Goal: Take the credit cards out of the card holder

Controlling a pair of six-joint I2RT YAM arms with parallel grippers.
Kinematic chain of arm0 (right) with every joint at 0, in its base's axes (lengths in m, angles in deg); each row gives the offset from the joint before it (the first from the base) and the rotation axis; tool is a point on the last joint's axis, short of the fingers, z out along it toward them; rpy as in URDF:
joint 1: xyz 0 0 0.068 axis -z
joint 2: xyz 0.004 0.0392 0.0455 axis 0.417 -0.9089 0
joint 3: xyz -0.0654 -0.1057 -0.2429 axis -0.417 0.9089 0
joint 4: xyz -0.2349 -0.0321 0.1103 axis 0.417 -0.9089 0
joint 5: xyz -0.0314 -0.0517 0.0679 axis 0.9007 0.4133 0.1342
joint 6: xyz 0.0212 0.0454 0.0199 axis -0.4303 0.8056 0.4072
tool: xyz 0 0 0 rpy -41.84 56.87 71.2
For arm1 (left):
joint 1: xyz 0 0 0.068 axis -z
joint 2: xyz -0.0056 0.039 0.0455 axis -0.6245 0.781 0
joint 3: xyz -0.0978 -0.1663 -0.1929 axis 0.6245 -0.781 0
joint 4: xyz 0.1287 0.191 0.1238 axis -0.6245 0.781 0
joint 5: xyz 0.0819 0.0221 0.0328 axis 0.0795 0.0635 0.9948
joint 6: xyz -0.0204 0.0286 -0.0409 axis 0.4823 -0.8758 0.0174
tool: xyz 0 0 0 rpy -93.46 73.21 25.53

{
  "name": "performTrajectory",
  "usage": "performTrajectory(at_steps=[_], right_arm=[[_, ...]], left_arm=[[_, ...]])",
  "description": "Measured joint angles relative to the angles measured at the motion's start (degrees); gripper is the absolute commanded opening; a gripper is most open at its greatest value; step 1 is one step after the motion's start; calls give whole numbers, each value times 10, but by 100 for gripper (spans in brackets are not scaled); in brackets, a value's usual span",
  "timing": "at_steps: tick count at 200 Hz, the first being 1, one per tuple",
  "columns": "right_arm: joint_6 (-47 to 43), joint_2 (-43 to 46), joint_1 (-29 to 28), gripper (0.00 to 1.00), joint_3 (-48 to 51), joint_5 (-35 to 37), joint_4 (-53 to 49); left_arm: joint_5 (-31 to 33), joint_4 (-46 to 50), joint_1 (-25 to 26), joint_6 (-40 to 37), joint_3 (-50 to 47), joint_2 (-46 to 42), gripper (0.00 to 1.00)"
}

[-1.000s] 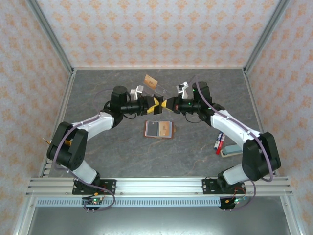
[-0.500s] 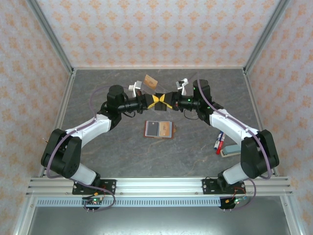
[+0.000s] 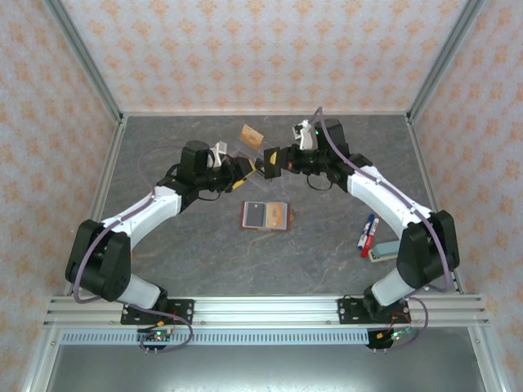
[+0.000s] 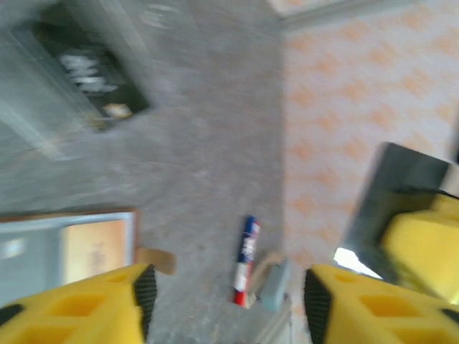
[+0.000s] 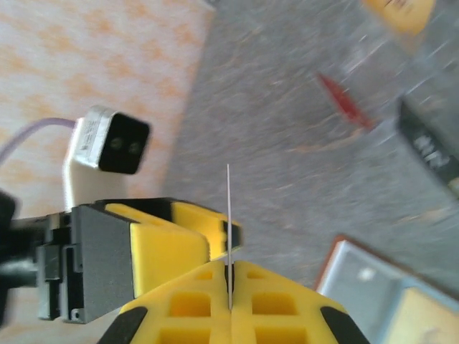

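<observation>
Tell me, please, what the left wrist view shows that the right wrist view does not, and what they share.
The left wrist view adds the red and blue marker pen and a grey-green object beside it. The right wrist view adds a tan-orange card and the left wrist's camera housing. Both show the open card holder and a black card.

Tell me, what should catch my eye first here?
Above the far middle of the table, the right hand pinches a thin dark card, and the left hand hangs open right beside it. Closer to the near edge, the brown card holder lies open, and an orange card stands farther back.
</observation>
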Motion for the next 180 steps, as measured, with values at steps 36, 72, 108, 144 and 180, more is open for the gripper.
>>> performTrajectory(at_steps=[36, 72, 108, 144, 180], right_arm=[[-154, -88, -42, 0, -117, 134, -117], [-266, -200, -65, 0, -236, 201, -202], [-349, -286, -64, 0, -341, 246, -262], [-406, -350, -64, 0, -425, 268, -313], [-441, -377, -64, 0, -443, 279, -347]], left_arm=[[117, 168, -22, -87, 14, -35, 92], [207, 271, -32, -151, 17, -74, 100], [263, 311, -35, -189, 23, -98, 100], [285, 322, -36, -214, 25, -97, 100], [304, 323, -36, -235, 25, -98, 100]])
